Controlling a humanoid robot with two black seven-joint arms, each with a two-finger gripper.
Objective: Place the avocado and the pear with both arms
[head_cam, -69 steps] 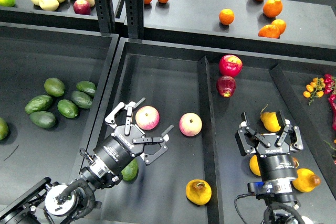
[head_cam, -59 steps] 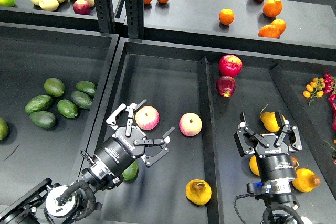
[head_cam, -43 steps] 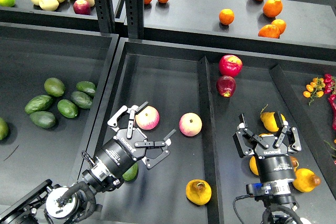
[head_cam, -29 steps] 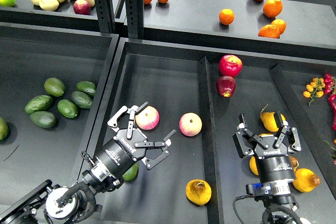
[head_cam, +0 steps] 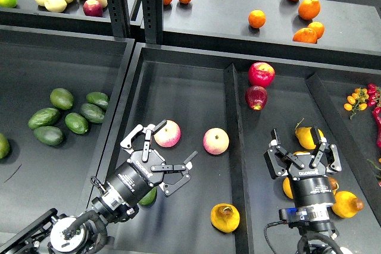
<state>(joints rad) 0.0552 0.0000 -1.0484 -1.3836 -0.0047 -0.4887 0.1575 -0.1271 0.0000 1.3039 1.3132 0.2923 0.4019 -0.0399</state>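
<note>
Above avocado [head_cam: 148, 196], left tool [head_cam: 159, 156] wide open, empty

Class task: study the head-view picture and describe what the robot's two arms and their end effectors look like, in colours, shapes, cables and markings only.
Both arms are black, built of round cylindrical segments. The left end effector has two thin, angular black fingers with pale tips, and a silver ring joint near the picture's lower edge. The right end effector has blocky black fingers, small white lettering too small to read, a blue patch and a black cable below.
</note>
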